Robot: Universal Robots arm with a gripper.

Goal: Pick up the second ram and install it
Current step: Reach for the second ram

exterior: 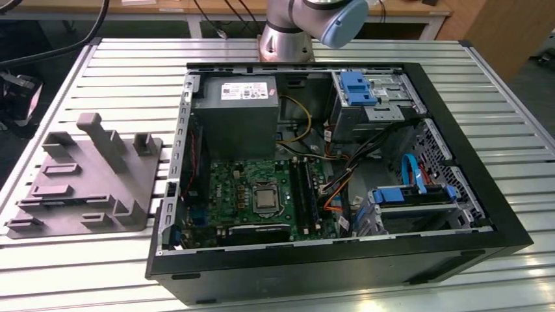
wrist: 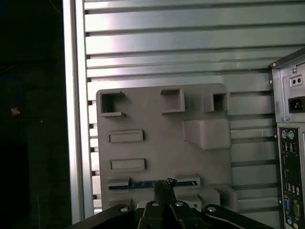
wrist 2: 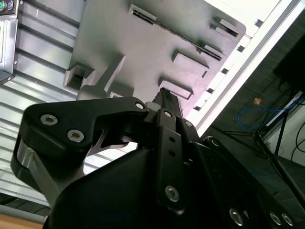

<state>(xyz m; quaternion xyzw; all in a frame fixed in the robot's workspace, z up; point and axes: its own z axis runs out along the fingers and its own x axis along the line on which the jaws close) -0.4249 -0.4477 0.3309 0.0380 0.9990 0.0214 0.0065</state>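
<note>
The second ram [wrist: 138, 184] is a thin dark strip lying edge-up in a long slot of the grey plastic fixture [wrist: 162, 143]. In the first wrist view my gripper [wrist: 165, 183] hangs above that slot, about over the strip's middle. Its two black fingers are pressed together with nothing between them. In the second wrist view the same gripper [wrist 2: 164, 95] points at the fixture [wrist 2: 143, 43] from some height. In the exterior view the fixture [exterior: 87, 182] lies on the slatted table at the exterior view's left, beside the open computer case [exterior: 347, 266].
Inside the case are the green motherboard [exterior: 251, 188] with dark memory slots [exterior: 303, 188], a grey power supply [exterior: 234, 110], blue drive brackets and loose cables. The arm's base [exterior: 290, 26] stands behind the case. The case's rear panel [wrist: 288, 143] sits close beside the fixture.
</note>
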